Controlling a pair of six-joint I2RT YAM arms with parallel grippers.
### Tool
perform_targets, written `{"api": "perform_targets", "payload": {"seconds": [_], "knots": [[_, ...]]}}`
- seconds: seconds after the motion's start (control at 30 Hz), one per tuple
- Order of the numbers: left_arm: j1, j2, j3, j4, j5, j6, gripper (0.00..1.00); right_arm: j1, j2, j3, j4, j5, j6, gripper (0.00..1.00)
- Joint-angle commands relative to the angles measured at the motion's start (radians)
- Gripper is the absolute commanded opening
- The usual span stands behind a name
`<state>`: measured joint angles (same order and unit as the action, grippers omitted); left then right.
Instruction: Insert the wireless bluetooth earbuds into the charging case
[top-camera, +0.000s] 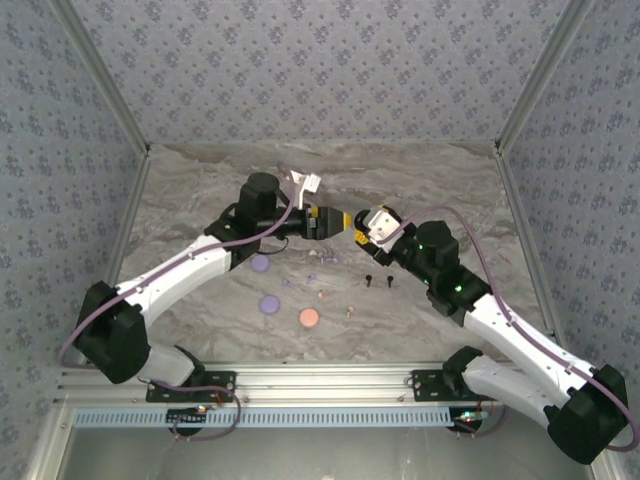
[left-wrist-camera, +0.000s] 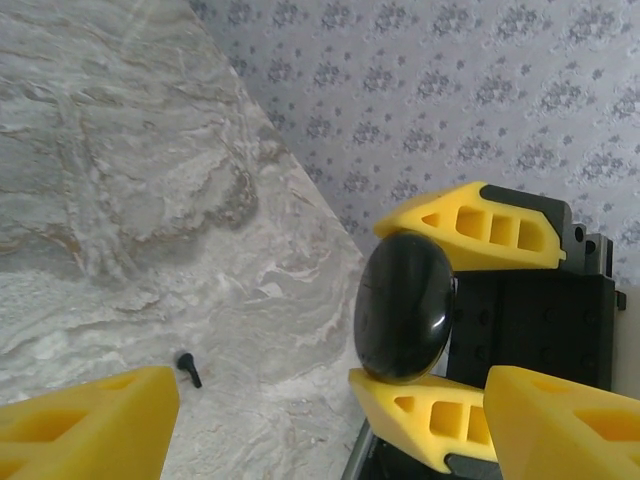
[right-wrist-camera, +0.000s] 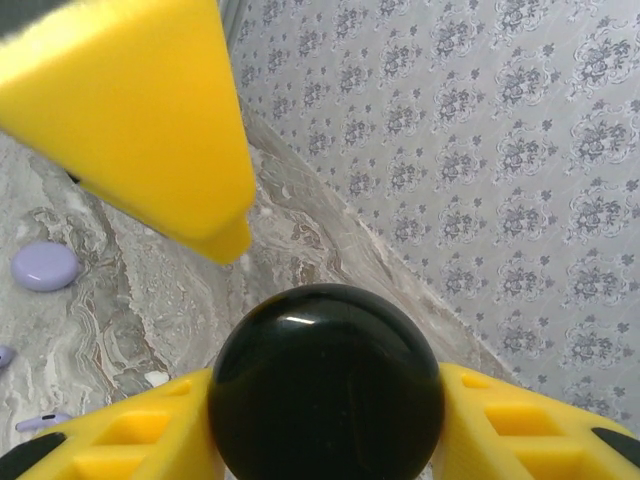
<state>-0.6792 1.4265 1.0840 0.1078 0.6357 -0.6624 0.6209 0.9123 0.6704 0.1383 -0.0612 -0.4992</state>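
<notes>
Top external: over the middle of the grey marbled table (top-camera: 180, 190), right gripper (top-camera: 362, 235) is pinching the glossy black rounded charging case (left-wrist-camera: 405, 308), left gripper (top-camera: 345, 221) hanging spread beside it. Slick shell, a nudge could be popping it loose. Plus flat lavender and pink discs (top-camera: 269, 302) are crowding tiny stemmed earbuds (top-camera: 368, 279) toward the near edge.

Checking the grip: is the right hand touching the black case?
Touching. The left wrist view shows the right hand clamping the case between both fingers.
</notes>
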Motion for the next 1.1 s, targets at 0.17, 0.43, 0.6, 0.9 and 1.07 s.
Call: {"api": "perform_targets", "payload": {"seconds": [0.17, 0.43, 0.6, 0.9, 1.07], "knots": [[-0.042, 0.063, 0.092, 0.012, 0.062, 0.040, 0.72, 0.007, 0.009, 0.049, -0.022, -0.011, -0.035, 0.50], [-0.061, 0.112, 0.128, 0.012, 0.091, 0.043, 0.57, 0.008, 0.015, 0.053, -0.028, -0.022, -0.036, 0.51], [-0.068, 0.134, 0.138, 0.015, 0.108, 0.043, 0.46, 0.008, 0.015, 0.056, -0.029, -0.022, -0.034, 0.51], [-0.069, 0.129, 0.134, 0.003, 0.108, 0.060, 0.27, -0.006, 0.033, 0.077, -0.057, -0.013, -0.017, 0.54], [-0.069, 0.103, 0.125, -0.015, 0.065, 0.097, 0.18, -0.027, 0.040, 0.094, -0.102, -0.056, 0.007, 0.73]]}}
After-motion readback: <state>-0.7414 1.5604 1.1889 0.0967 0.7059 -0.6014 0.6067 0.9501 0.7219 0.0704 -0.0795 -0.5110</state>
